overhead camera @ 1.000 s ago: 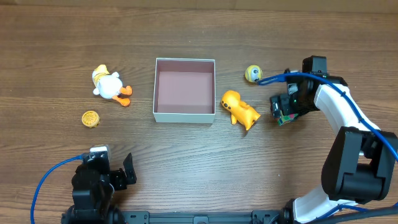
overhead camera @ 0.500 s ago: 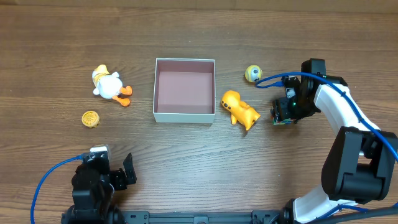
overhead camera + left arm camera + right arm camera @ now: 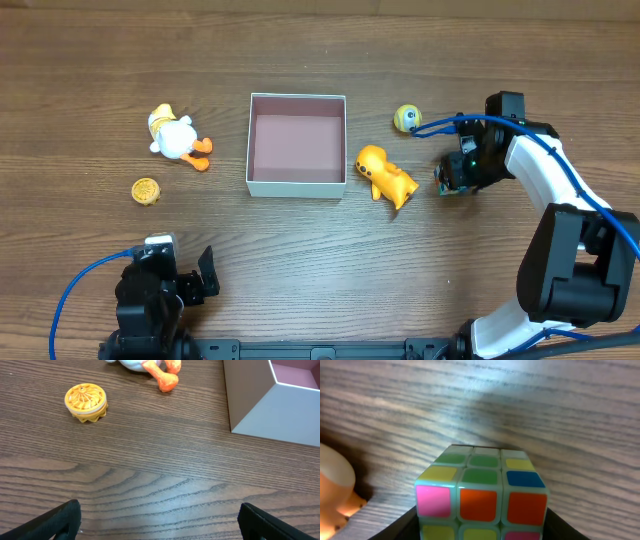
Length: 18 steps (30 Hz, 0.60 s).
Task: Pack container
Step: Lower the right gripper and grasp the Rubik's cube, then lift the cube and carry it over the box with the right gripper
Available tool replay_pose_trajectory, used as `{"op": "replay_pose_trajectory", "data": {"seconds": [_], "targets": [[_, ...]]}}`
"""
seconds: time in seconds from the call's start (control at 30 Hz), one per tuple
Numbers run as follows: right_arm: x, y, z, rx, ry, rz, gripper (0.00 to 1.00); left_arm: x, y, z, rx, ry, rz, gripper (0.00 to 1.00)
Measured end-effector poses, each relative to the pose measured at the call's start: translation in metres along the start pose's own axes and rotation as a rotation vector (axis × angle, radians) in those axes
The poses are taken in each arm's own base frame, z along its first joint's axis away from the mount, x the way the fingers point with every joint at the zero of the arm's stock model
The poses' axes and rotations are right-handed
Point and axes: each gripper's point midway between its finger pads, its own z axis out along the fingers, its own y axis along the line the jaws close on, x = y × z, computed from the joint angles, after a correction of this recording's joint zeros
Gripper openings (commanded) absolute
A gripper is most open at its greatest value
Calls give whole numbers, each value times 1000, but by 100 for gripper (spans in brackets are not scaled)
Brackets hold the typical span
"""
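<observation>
The right arm's fingers (image 3: 402,527) have drawn in from wide apart and now press both sides of the small multicoloured plastic puzzle cube (image 3: 482,495) right of the wooden worktop's (image 3: 300,260) middle, so I judge it grasped and ready to lift. The shallow square white-walled container (image 3: 297,140) sits empty mid-worktop, nearer the far edge. The left arm's fingers (image 3: 60,520) stand wide apart, holding nothing

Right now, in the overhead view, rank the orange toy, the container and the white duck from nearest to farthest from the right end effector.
1. Orange toy, just left of the right end effector holding the puzzle cube.
2. Container, mid-table.
3. White duck, far left, beyond the container.
</observation>
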Motion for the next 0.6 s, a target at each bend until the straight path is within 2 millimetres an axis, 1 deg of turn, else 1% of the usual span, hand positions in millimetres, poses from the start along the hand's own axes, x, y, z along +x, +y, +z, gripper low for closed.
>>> {"op": "replay_pose_trajectory", "data": {"seconds": [0.1, 0.2, 0.27, 0.33, 0.4, 0.47, 0.57, 0.6], "targets": [[-8, -2, -5, 6, -20, 5, 44, 0, 0, 0, 0, 0, 0, 100], [-26, -6, -20, 19, -63, 4, 44, 0, 0, 0, 0, 0, 0, 100], [-43, -9, -36, 32, -105, 9, 43, 0, 0, 0, 0, 0, 0, 100], [-62, -13, -55, 45, -154, 27, 41, 0, 0, 0, 0, 0, 0, 100], [-76, -13, -72, 43, -193, 44, 38, 0, 0, 0, 0, 1, 0, 100], [-98, -12, -99, 30, -266, 65, 36, 0, 0, 0, 0, 0, 0, 100], [-117, -4, -128, -11, -335, 101, 36, 0, 0, 0, 0, 0, 0, 100], [-125, 2, -141, -35, -361, 113, 36, 0, 0, 0, 0, 0, 0, 100]]}}
